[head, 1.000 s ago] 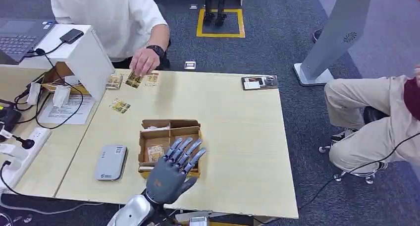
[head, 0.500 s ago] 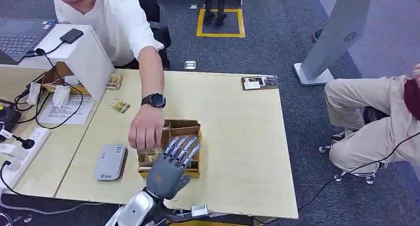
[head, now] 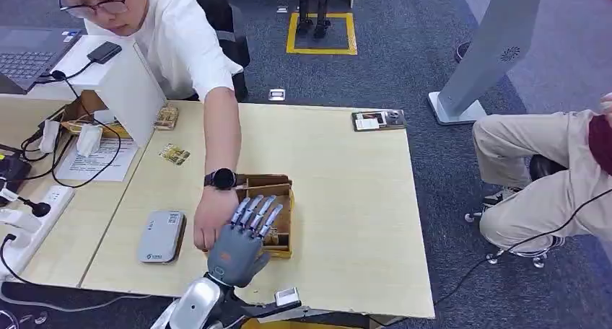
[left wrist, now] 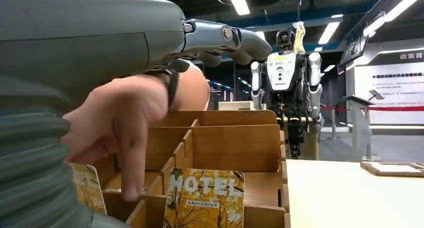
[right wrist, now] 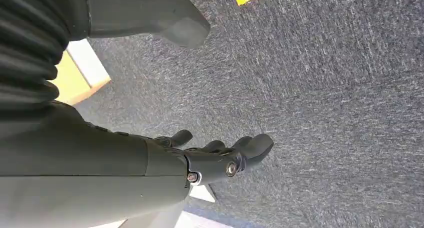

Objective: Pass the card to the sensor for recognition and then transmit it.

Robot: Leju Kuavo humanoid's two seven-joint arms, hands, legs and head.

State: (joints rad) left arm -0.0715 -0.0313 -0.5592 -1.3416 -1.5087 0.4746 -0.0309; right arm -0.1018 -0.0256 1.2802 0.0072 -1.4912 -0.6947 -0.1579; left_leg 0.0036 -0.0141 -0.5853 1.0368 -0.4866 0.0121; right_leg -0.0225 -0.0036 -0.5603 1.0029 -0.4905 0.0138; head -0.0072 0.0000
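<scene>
The left hand's (head: 237, 251) metal-grey fingers (head: 254, 213) stretch apart, empty, above the cardboard divider box (head: 283, 215) on the pale wood-grain tabletop (head: 346, 199). A person's hand (head: 209, 217) reaches into the box. A glossy yellow card (left wrist: 204, 198) printed "HOTEL" stands upright inside. The right hand (right wrist: 220, 160) hangs over grey carpet (right wrist: 325, 88), fingers stretched out, empty.

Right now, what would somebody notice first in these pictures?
Probably the person's hand reaching into the wooden box at the table's near edge, right beside the robot's left hand hovering with fingers spread. In the left wrist view, a yellow card marked HOTEL stands upright in the box.
</scene>
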